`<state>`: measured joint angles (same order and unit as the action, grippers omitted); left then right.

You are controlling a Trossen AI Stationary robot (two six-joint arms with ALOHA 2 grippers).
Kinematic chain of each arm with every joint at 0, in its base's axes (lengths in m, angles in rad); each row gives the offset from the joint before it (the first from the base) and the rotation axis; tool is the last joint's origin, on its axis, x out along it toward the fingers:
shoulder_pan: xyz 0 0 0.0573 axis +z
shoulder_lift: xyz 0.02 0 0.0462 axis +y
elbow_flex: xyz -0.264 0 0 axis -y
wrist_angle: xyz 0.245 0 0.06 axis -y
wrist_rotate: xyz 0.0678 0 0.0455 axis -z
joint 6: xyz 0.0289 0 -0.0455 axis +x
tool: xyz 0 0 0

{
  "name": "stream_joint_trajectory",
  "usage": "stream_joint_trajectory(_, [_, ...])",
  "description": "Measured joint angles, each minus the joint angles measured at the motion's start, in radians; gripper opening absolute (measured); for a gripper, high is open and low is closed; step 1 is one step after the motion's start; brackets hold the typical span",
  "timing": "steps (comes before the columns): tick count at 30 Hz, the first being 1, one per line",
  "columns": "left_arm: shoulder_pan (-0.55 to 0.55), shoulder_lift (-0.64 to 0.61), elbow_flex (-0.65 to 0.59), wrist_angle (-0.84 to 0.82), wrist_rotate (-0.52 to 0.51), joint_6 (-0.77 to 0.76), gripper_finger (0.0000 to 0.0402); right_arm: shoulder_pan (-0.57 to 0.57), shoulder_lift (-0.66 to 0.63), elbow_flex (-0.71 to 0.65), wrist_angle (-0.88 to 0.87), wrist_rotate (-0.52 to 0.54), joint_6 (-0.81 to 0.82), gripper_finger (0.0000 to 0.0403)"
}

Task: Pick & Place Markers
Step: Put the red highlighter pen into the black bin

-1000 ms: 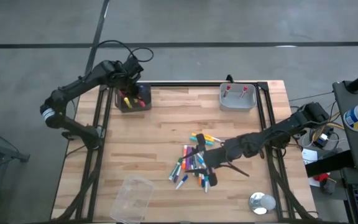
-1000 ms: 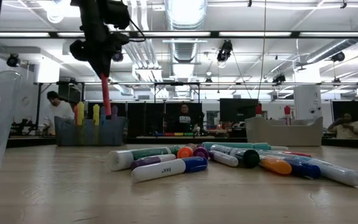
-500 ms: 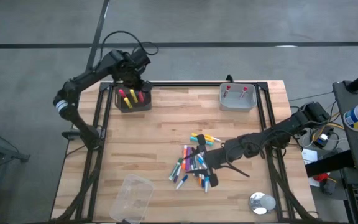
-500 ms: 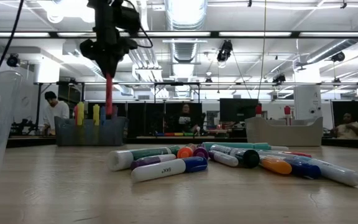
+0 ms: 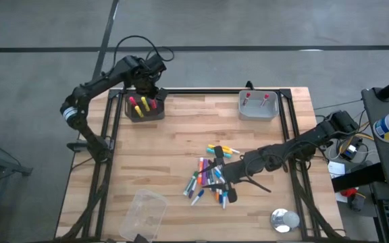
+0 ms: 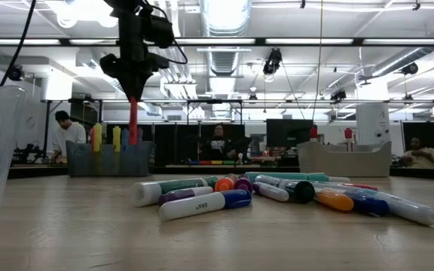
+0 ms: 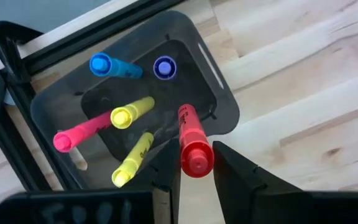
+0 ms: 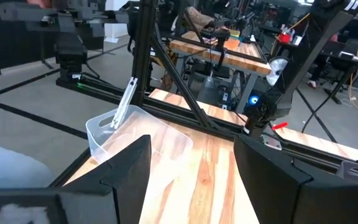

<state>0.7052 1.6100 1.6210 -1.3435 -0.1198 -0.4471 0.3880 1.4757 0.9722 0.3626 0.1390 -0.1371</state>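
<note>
Wooden planks make up the worktop (image 5: 174,135), and nearest the low camera a clear plastic tub (image 5: 142,214) stands at the front left, with a small shiny round lid (image 5: 284,219) at the front right. Just behind, toward the middle, lies the heap of loose markers (image 5: 210,177) in mixed colours, touching and crossing each other. The right gripper (image 5: 216,171) hovers well above this heap, its arm reaching in from the right side; its fingers (image 8: 126,168) stand apart with nothing between them.

Farther back on the right sits a grey tray (image 5: 258,106) with two red-tipped items inside. At the far left corner stands a dark bin (image 5: 144,108) holding several upright markers: two yellow, a pink, a blue and a purple one. The left gripper (image 7: 194,163) hangs above this bin, clamped on a red marker (image 7: 192,140) that points down, its lower end at the bin's mouth. Beyond the worktop, people (image 6: 66,135) sit and stand in the room behind.
</note>
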Motion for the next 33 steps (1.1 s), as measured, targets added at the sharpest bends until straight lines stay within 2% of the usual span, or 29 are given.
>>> stream_joint_trajectory(33, [0.0, 0.002, -0.206, 0.188, 0.033, -0.008, 0.0075, 0.009, -0.012, 0.0, -0.015, 0.0, -0.001, 0.0226])
